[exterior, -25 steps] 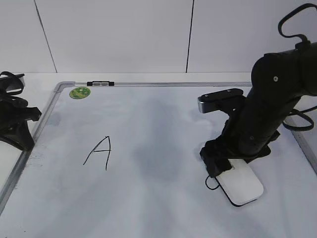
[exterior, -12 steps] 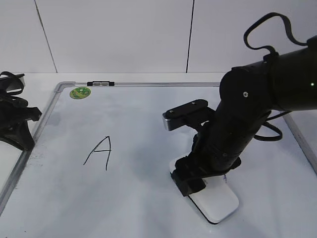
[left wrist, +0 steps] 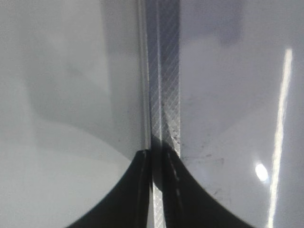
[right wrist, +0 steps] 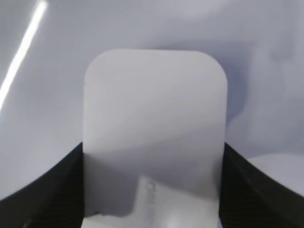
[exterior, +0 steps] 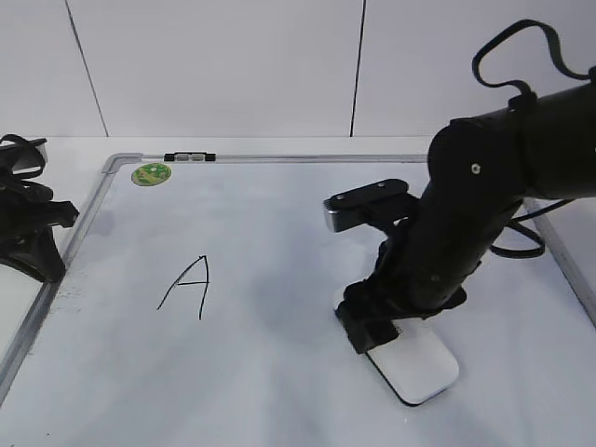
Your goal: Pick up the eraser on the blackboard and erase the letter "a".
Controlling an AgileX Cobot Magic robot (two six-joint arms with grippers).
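Note:
The white eraser (exterior: 421,370) lies flat on the blackboard (exterior: 279,219), front right. My right gripper (exterior: 372,328) is shut on its sides and presses it to the board. In the right wrist view the eraser (right wrist: 153,104) fills the middle between the two black fingers (right wrist: 152,154). The small letter "a" does not show; the spot under the arm and eraser is hidden. A tall capital "A" (exterior: 186,285) stands at the left. My left gripper (left wrist: 156,159) is shut and empty, over the board's grey frame (left wrist: 164,71) at the left edge (exterior: 37,251).
A round green magnet (exterior: 151,173) sits at the board's far left corner. A small black and grey clip (exterior: 189,157) sits on the far frame. White wall panels stand behind the table.
My right arm slid the eraser left across the board, then a little back to the right. A small black loop beside the eraser one second ago no longer shows. The left arm has not moved.

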